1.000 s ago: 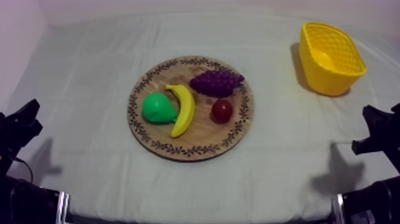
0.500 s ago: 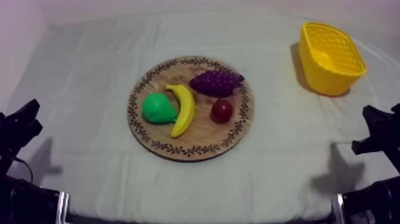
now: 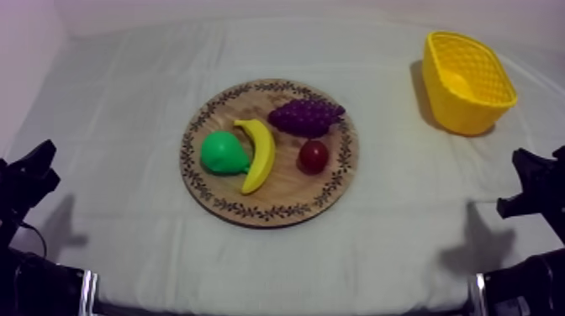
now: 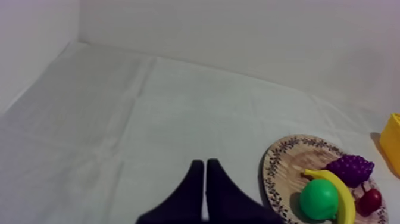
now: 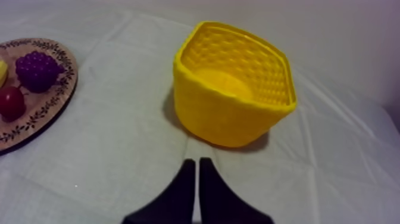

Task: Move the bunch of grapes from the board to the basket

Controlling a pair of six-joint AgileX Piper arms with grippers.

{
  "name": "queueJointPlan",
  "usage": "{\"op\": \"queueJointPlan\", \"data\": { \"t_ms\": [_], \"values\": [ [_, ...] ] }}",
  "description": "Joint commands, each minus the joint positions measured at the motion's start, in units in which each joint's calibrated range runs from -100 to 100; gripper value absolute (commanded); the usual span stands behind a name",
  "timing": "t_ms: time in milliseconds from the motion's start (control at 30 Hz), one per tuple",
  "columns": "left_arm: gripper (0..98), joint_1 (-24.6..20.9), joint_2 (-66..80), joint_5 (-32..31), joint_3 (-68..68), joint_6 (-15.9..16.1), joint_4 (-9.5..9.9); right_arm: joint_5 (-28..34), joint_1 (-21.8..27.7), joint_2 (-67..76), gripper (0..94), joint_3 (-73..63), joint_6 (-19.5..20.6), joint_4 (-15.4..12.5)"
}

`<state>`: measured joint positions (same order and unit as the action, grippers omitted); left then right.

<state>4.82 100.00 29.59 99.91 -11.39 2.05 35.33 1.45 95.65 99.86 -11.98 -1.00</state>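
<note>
Right wrist view: bunch of grapes (image 5: 37,70) lies well apart from clenched, empty right pincer (image 5: 196,161).

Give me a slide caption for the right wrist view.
Shut right gripper faces the yellow basket; the bunch of grapes sits on the wooden board.

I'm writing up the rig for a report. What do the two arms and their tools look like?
Both arms are black: the left arm and right arm show as dark angular shapes, each with a pale band lower down. The left tool and right tool each have two plain black fingers tapering to narrow tips, with no markings visible.
</note>
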Motion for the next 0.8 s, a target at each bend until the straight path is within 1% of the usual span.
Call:
{"op": "queueJointPlan", "data": {
  "t_ms": [0,100,500,767],
  "values": [
    [0.1,0.00,0.00,-0.01,-0.02,-0.01,0.02,-0.01,0.00,0.02,0.3,0.02,0.00,0.00],
    [0.1,0.00,0.00,-0.01,-0.02,-0.01,0.02,-0.01,0.00,0.02,0.3,0.02,-0.13,0.00],
    [0.1,0.00,0.00,-0.01,-0.02,-0.01,0.02,-0.01,0.00,0.02,0.5,0.02,-2.79,0.00],
    [0.1,0.00,0.00,-0.01,-0.02,-0.01,0.02,-0.01,0.18,0.02,0.5,0.02,-2.52,0.00]
  ]
}}
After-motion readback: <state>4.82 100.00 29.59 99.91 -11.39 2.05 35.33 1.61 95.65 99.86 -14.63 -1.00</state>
